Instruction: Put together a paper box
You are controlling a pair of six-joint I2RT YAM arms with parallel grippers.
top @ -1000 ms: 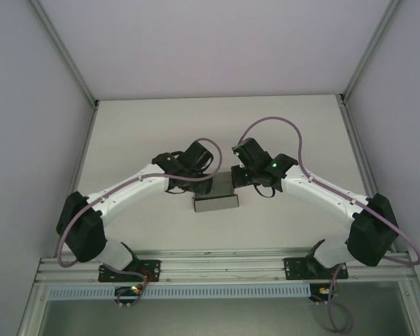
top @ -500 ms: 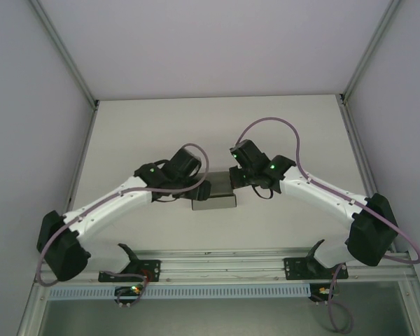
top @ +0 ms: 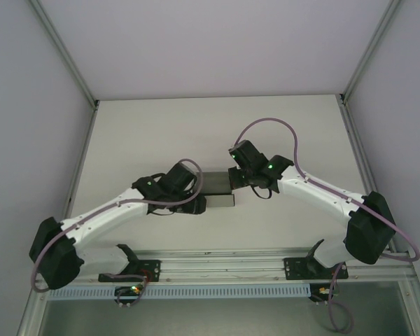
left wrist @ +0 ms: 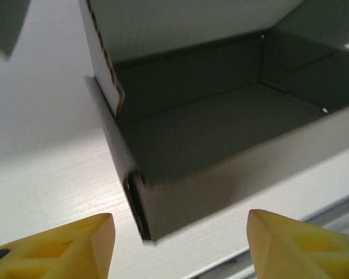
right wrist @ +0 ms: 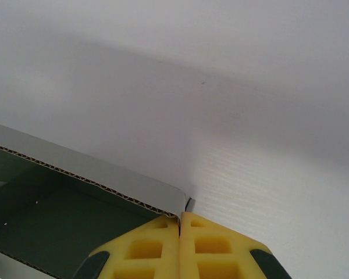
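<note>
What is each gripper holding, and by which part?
Right gripper pinches the paper box by a wall's edge at a corner; left gripper holds nothing.

Soft, even light overall; the paper box (left wrist: 209, 133) interior lies shadowed, its near edge blurred.

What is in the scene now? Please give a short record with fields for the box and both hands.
paper box: grey card, top open, walls raised, held above the table
left hand: open, facing a box corner, not touching it
right hand: shut, pinching the end of a box wall
</note>
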